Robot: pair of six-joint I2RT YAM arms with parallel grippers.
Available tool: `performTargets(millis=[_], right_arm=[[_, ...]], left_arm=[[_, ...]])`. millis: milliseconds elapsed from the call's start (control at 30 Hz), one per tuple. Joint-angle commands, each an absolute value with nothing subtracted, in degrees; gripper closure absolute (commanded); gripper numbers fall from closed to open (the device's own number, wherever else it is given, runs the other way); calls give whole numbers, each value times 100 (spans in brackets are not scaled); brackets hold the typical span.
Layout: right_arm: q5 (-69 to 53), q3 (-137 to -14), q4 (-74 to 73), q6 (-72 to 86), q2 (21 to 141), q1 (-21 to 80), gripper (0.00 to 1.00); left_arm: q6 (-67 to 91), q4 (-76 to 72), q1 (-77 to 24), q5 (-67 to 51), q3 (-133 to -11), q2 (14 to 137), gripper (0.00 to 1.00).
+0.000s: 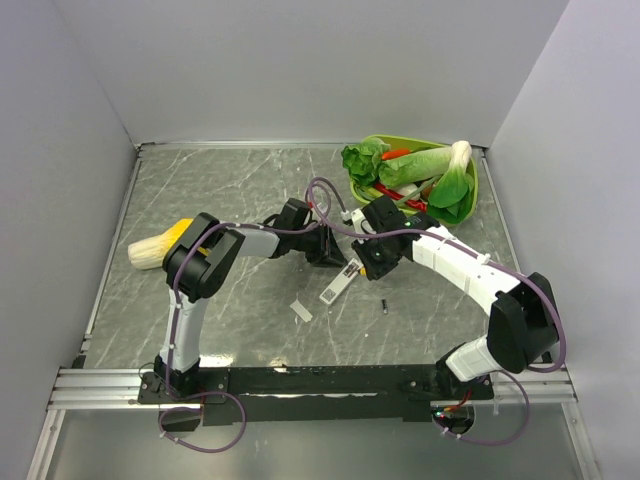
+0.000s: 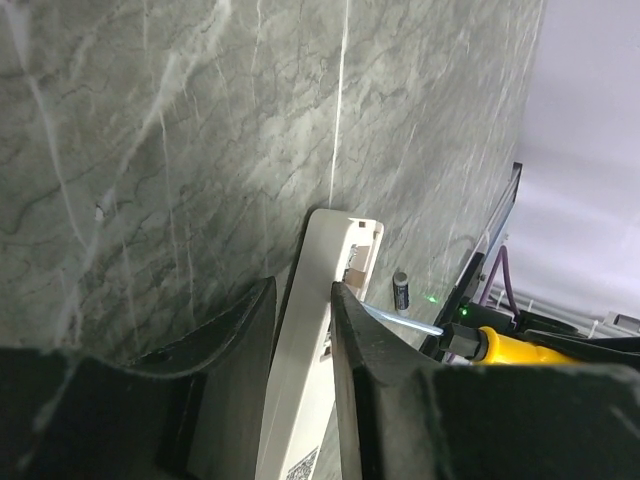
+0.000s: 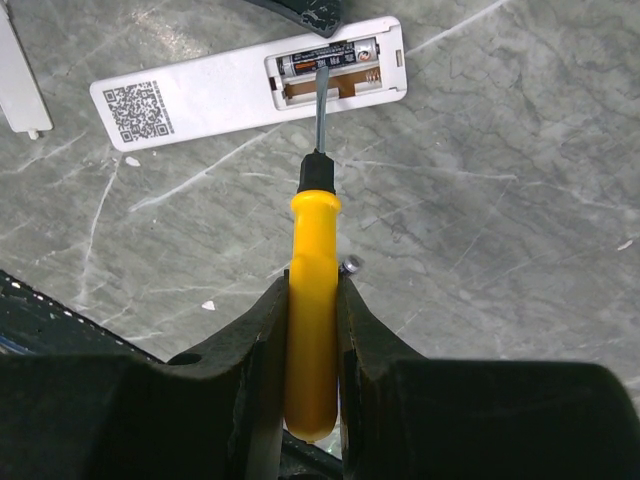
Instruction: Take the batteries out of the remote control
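Observation:
The white remote control [image 3: 230, 95] lies back-up on the marble table, its long recess open. One dark battery [image 3: 328, 58] sits in the recess. Another battery [image 1: 384, 303] lies loose on the table to the right of the remote control [image 1: 340, 283]. My left gripper [image 2: 303, 285] is part open around the remote control [image 2: 318, 300], one finger on each long side. In my shut right gripper [image 3: 312, 275] is a yellow-handled screwdriver [image 3: 312, 330], whose blade tip reaches into the recess beside the battery.
The small flat white cover [image 1: 301, 310] lies left of the remote. A green bowl [image 1: 472, 190] of vegetables stands at the back right, just behind the right arm. An ear of corn [image 1: 158, 247] lies at the left. Walls close the table on three sides.

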State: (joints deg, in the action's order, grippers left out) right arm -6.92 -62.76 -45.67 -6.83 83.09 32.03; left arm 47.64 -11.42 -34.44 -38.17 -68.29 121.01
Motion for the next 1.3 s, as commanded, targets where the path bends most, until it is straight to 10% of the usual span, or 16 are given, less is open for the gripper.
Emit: performTargets(millis=[0, 1267], right_arm=[[-686, -6521, -4649, -668, 8306, 3173, 100], [-677, -6118, -4228, -316, 8570, 3164, 100]], left_arm=[[4579, -1160, -3507, -3859, -7049, 12225, 66], [4922, -1529, -3586, -3788, -6513, 11971, 77]])
